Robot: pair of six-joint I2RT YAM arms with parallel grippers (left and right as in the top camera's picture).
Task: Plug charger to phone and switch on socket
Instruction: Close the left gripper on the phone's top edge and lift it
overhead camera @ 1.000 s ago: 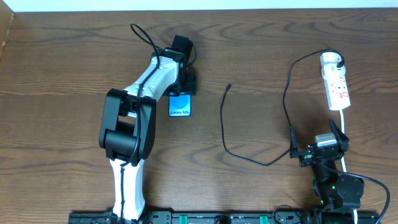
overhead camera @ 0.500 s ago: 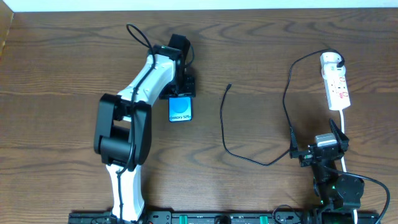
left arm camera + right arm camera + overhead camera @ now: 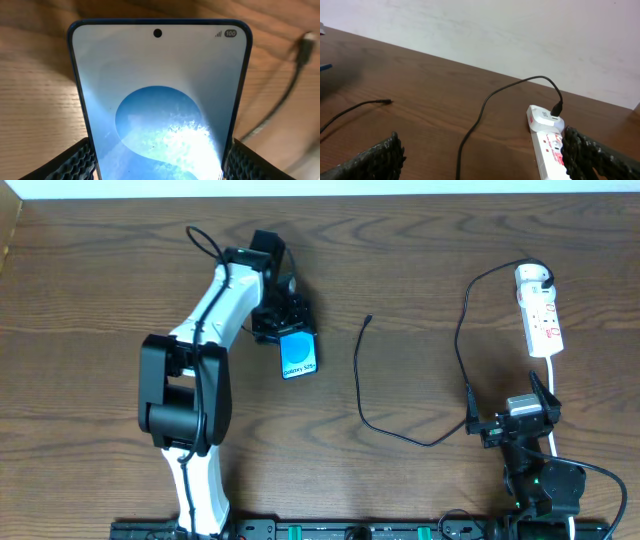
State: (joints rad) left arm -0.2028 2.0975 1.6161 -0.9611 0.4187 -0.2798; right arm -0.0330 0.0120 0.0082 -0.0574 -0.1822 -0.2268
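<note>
The phone (image 3: 298, 356), with its bright blue screen, sits tilted at the centre left of the table, and my left gripper (image 3: 285, 330) is shut on it. In the left wrist view the phone (image 3: 160, 95) fills the frame, with a ribbed pad (image 3: 75, 162) against each long edge. The black charger (image 3: 360, 385) lies loose, its connector tip (image 3: 369, 319) to the right of the phone. Its far end is on a white plug (image 3: 533, 276) in the socket (image 3: 543, 320). My right gripper (image 3: 510, 405) stands open below the socket, with nothing in it. The right wrist view shows the socket (image 3: 551, 147) and the charger (image 3: 482, 110).
The white cord (image 3: 553, 395) runs from the socket down past my right gripper. A pale wall edge (image 3: 320, 188) borders the table's far side. Bare wood lies between the phone and the charger's loop.
My left arm has swung left at the elbow. The phone in its grip has turned anticlockwise and shifted slightly right and nearer. The right arm, charger and socket have not moved.
</note>
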